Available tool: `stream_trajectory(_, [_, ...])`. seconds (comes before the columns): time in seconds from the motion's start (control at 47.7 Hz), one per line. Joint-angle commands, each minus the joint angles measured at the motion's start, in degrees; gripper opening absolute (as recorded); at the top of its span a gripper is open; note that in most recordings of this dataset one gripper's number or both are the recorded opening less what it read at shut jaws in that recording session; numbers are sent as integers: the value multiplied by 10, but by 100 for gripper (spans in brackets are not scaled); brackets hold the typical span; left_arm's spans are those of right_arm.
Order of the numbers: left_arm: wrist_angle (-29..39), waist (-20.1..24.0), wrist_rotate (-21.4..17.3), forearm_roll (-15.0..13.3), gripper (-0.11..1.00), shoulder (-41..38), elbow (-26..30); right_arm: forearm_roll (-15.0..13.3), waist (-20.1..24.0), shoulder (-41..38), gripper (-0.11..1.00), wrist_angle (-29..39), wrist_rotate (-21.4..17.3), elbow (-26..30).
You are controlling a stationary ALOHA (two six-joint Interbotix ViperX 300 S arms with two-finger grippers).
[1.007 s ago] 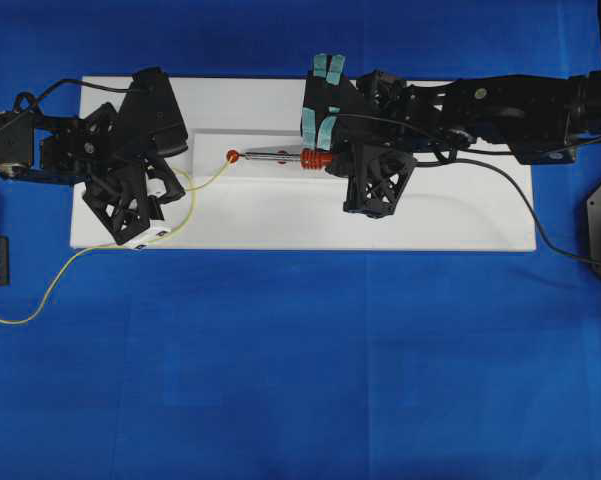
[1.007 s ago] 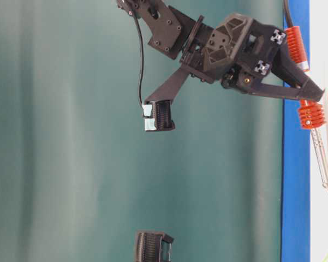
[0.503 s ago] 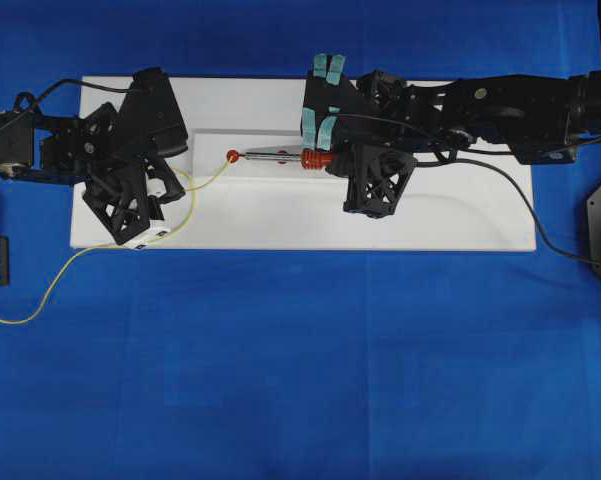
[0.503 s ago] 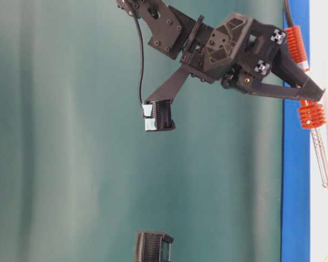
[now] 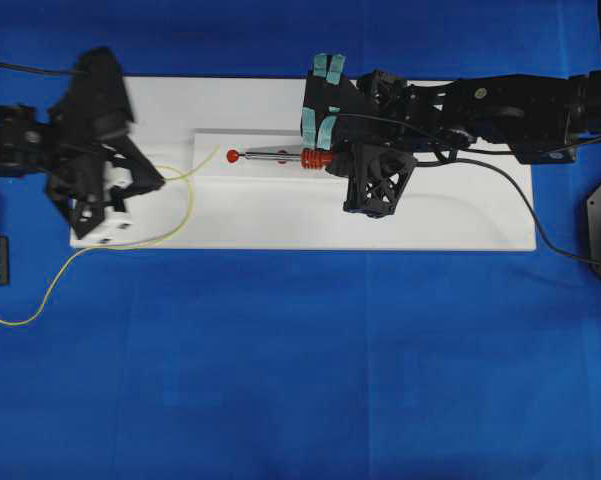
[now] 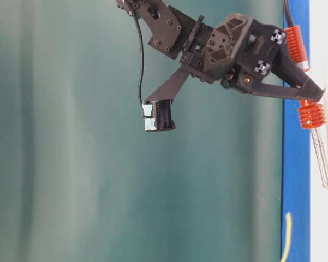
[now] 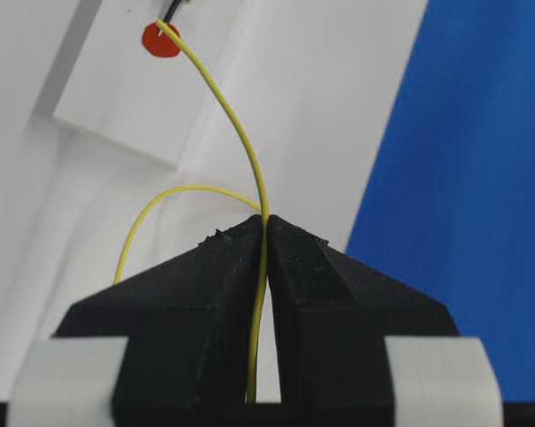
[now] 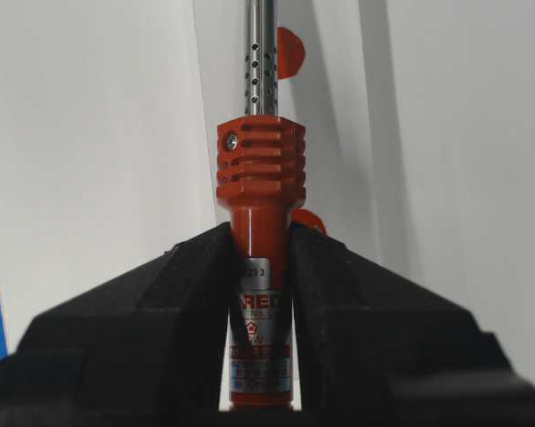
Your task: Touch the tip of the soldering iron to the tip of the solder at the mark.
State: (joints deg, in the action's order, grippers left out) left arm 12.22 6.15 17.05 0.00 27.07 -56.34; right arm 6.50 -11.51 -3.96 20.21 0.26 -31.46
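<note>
Now I'm clamping the soldering iron tight in the right gripper, tip at the red mark. At nine o'clock, my left gripper is pinching the solder near the white board's left edge, blue mat lying open at six o'clock.

My left gripper is blurring in the overhead view, jaw detail unreadable. Solder is running off the overhead's left edge. Right wrist view is cutting off the soldering iron shaft at the top, hiding the tip. Left gripper is falling outside the table-level view.
</note>
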Motion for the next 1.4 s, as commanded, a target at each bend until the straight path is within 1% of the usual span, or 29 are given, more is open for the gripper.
stream_trajectory(0.0, [-6,-1,1,1,1,35,-7,-1,1,7,6,-3,-1,13])
stream_trajectory(0.147, [-8,-1,2,1,1,63,-25,-1,0,7,6,-4,-1,14])
stream_trajectory(0.294, [-8,-1,2,1,1,69,-28,-5,0,12,6,-3,-1,15])
stream_trajectory(0.461, [-7,-1,2,1,1,69,-28,-21,1,50,6,-3,-3,8])
stream_trajectory(0.608, [-5,-1,3,1,1,70,-29,-33,-3,101,6,-3,-3,-20])
stream_trajectory(0.923, [-4,-1,3,1,1,81,-35,-33,-14,185,6,-5,-6,-97])
stream_trajectory(1.09, [-4,-1,3,1,1,80,-34,-33,-14,196,6,-6,-7,-108])
stream_trajectory(1.195, [-8,-1,11,1,1,76,-32,-33,-14,196,6,-7,-7,-108])
stream_trajectory(1.384, [-29,-1,20,1,1,48,-18,-33,-14,196,6,-11,-7,-108])
